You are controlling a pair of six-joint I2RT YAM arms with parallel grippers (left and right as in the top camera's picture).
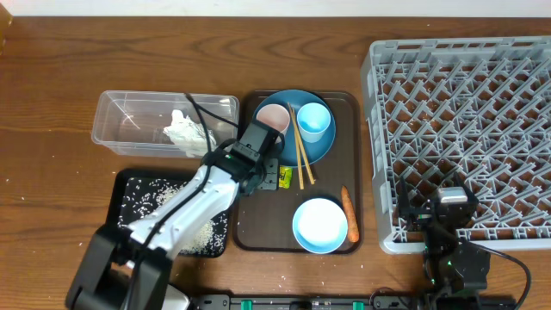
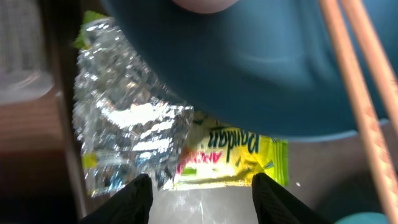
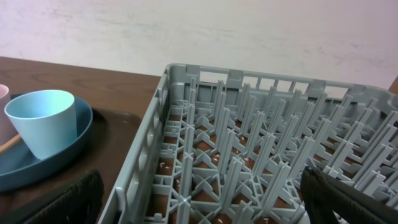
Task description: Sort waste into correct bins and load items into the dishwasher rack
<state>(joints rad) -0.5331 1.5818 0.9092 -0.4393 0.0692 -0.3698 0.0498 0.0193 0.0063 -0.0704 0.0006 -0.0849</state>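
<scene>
Two grippers, one of them working: the rack (image 1: 465,129) stood at the right, and the right gripper (image 3: 211,202) hung over its near edge, jaws spread wide on nothing. The brown tray (image 1: 250,232) lay mid-table with the plate (image 2: 261,68) at its far end, and the tub (image 1: 116,129) with the tissue (image 1: 185,131) sat to its left. The left gripper (image 2: 206,199) hovered low by the plate's left rim, fingers apart and empty. Just ahead of them lay the foil (image 2: 124,118), overlapping the wrapper (image 2: 230,155), and the rim hid the far edges of both. The sound move was to shift left onto the foil alone, close on its crumpled bulk rather than a loose flap, lift clear of the rim, then carry it off — probably to the tub.
</scene>
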